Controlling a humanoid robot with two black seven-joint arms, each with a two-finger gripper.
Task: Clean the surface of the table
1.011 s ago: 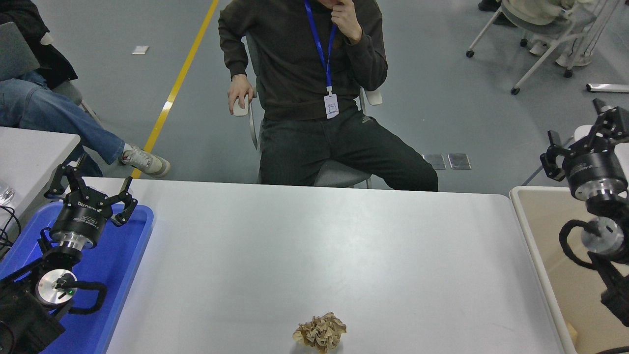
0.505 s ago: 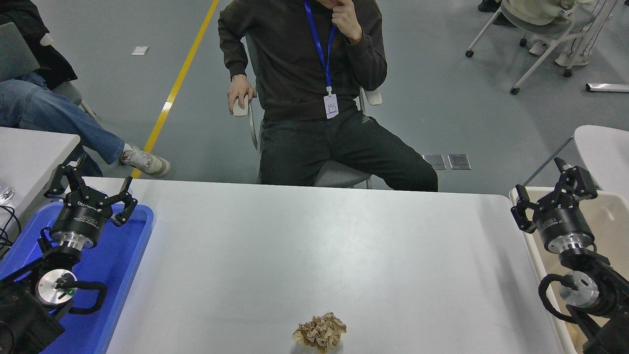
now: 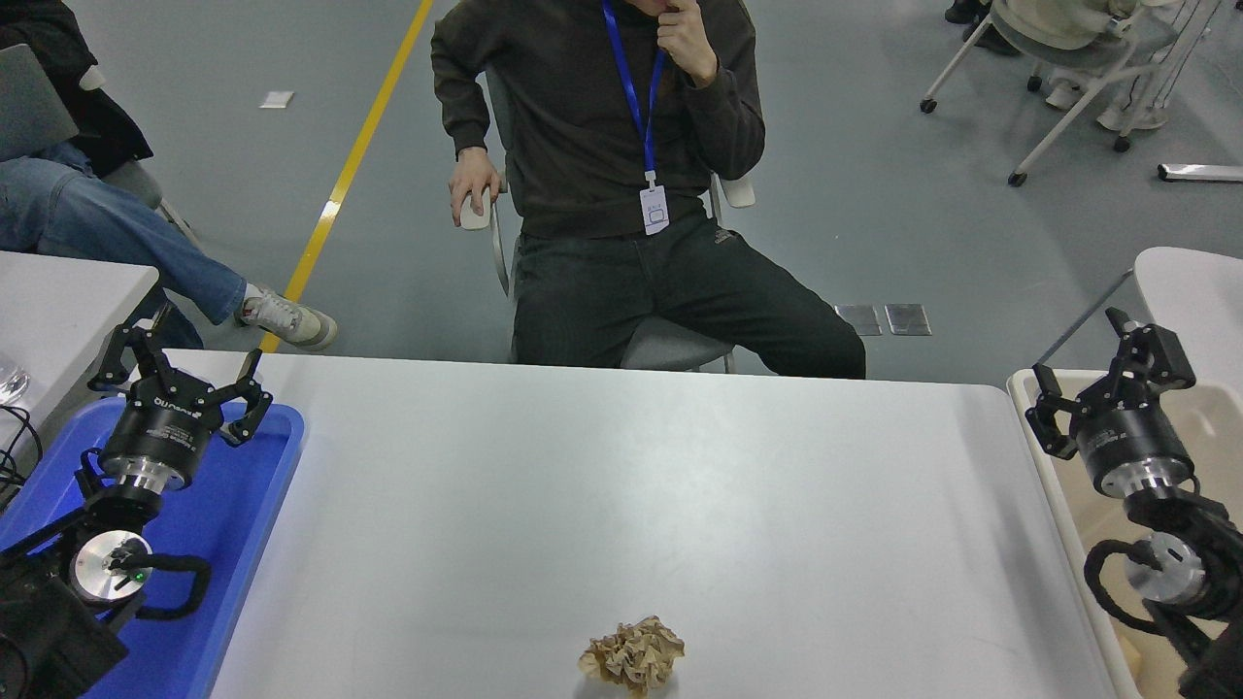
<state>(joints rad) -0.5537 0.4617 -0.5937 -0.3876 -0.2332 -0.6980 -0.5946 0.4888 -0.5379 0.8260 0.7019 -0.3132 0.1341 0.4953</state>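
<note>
The table surface (image 3: 631,485) is a wide white tabletop filling the lower half of the view. A crumpled ball of brown paper (image 3: 633,655) lies on it near the front edge, at the middle. My right gripper (image 3: 1102,374) hangs open over the beige bin at the table's right end, far from the paper. My left gripper (image 3: 180,374) stands open over the blue tray at the lower left, parked.
A blue tray (image 3: 252,544) lies at the table's left end. A beige bin (image 3: 1058,456) stands against the right end. A person (image 3: 621,184) sits on a chair at the far side, knees close to the table's back edge. Smaller white tables stand at the left and right.
My right arm dropped from higher up at the right edge to the beige bin, then shifted slightly right. The left arm and the paper ball have not moved.
</note>
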